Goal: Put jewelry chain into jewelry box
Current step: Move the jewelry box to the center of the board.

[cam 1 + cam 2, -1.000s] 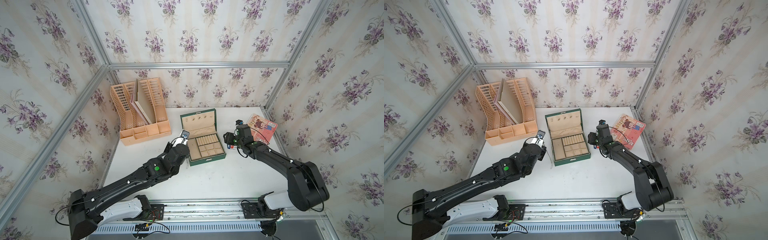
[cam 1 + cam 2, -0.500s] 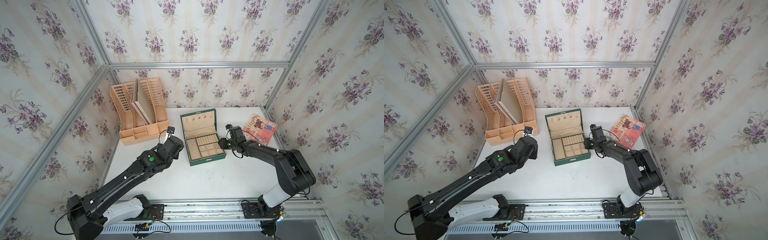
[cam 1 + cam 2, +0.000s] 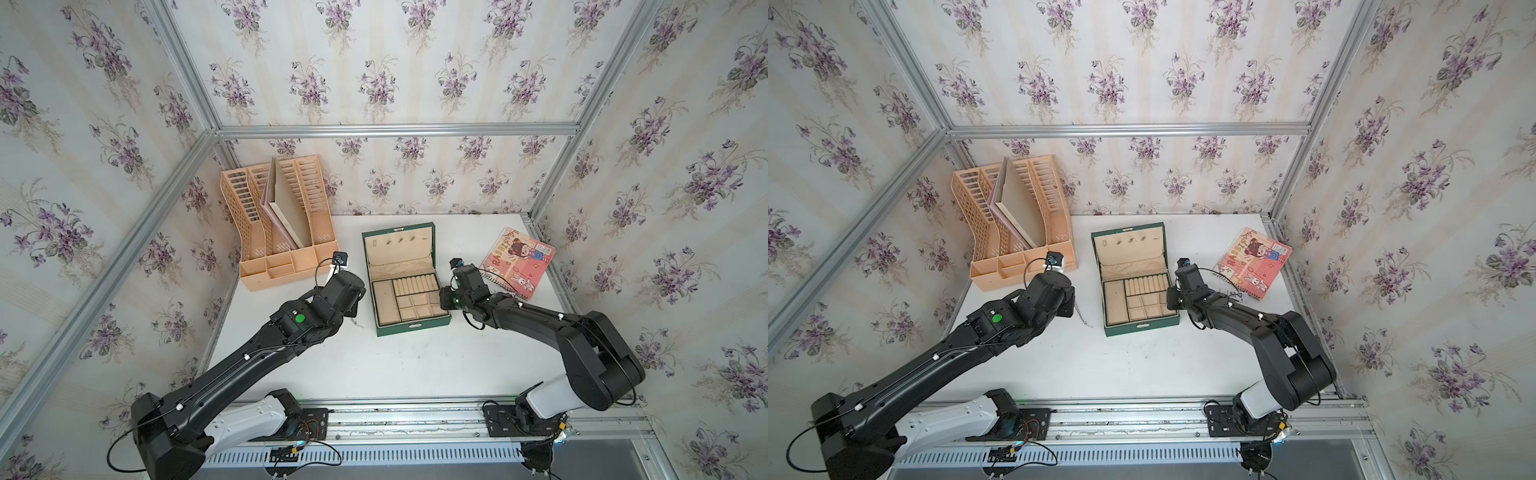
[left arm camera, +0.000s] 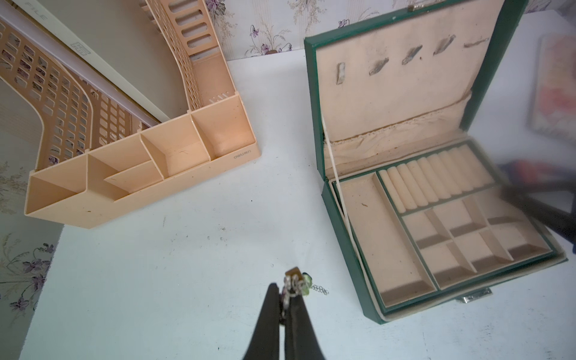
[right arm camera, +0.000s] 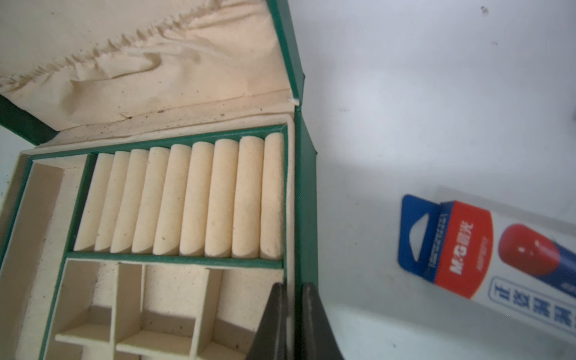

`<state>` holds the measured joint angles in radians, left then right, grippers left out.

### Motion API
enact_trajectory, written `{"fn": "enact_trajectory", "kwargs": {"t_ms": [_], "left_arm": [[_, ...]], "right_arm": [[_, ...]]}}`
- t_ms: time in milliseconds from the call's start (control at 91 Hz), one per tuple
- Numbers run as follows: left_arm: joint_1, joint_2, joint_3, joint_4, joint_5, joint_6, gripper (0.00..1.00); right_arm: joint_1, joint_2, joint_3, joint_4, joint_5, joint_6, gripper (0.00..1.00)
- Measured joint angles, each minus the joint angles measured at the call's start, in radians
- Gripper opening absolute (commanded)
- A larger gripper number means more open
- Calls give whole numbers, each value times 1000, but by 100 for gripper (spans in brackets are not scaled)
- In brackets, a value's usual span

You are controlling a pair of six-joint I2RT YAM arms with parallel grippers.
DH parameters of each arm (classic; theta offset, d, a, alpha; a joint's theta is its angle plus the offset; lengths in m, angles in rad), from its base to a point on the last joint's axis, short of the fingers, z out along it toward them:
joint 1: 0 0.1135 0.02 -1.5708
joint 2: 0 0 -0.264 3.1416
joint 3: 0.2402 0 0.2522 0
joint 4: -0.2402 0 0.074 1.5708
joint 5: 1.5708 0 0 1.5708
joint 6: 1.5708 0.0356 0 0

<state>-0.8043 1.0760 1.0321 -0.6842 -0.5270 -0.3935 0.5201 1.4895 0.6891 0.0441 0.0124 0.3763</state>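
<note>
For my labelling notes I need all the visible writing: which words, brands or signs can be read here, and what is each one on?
"deli": front rim of the peach file organizer.
"FILE": white folder standing in it.
"M&G" with Chinese characters: red-and-blue package; its other print is too blurred to read.
"RABBIT", probably: cover of the pink notebook; the letters are small.
No writing shows on the jewelry box.

Peach file organizer (image 3: 282,232) (holding two upright folders (image 3: 289,216)) stands at the white table's (image 3: 415,365) rear; pink spiral notebook (image 3: 517,262) lies well apart.
</note>
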Motion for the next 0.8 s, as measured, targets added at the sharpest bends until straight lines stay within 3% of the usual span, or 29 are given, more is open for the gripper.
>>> {"fn": "enact_trajectory", "kwargs": {"t_ms": [385,472,571,802], "left_arm": [[0,21,27,0,-12,26,0],[0,28,27,0,-12,26,0],[0,34,28,0,-12,26,0],[0,36,15,6,-8,25,0]], "right_arm": [[170,-217,-177,-40,157,229,0],[182,-220,-173,-52,170,247,32],[187,-235,-120,-161,157,258,54],[185,-315,69,-229,167,247,66]]}}
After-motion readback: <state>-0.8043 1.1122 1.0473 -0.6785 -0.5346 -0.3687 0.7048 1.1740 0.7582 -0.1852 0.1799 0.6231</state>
